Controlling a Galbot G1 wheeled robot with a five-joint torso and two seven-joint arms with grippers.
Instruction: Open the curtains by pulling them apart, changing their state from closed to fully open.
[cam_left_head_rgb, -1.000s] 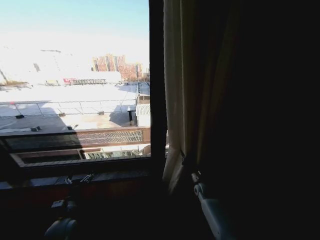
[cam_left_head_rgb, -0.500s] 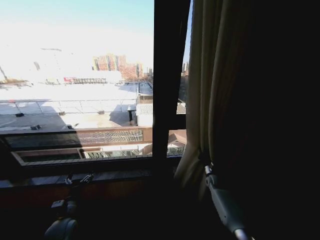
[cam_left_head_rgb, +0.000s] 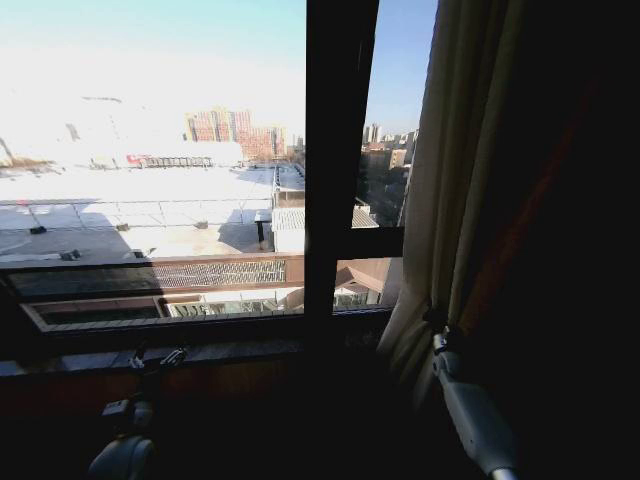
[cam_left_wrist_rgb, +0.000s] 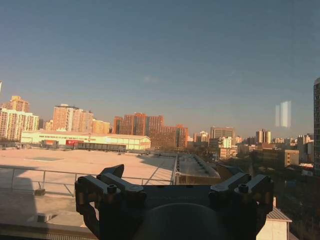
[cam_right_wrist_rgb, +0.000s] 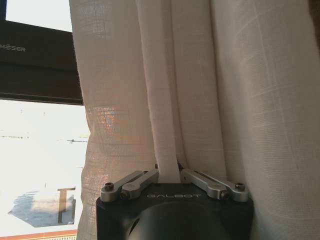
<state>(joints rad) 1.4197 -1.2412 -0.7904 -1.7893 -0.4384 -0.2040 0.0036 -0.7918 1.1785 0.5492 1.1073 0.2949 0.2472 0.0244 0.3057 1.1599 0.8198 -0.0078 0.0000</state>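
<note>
The window frame served as the reference landmark: its dark vertical mullion stood mid-scene in the head view, with clear glass and a sunlit cityscape on both sides of it. The curtains, sheer cream pleated fabric, hung gathered to the right of the mullion, exposing a strip of glass between mullion and fabric edge; a dark drape lay beyond them, further right. The left pane carried no fabric at all. In judgement, the task was well advanced: most of the visible window was uncovered, while the right panel remained short of the frame's far edge, which could not be seen. The right gripper was below the sill line, right of the mullion, its jaws closed together on a single pleat of the curtains. The left gripper rested low, left of the mullion near the sill, jaws apart and holding nothing.
</note>
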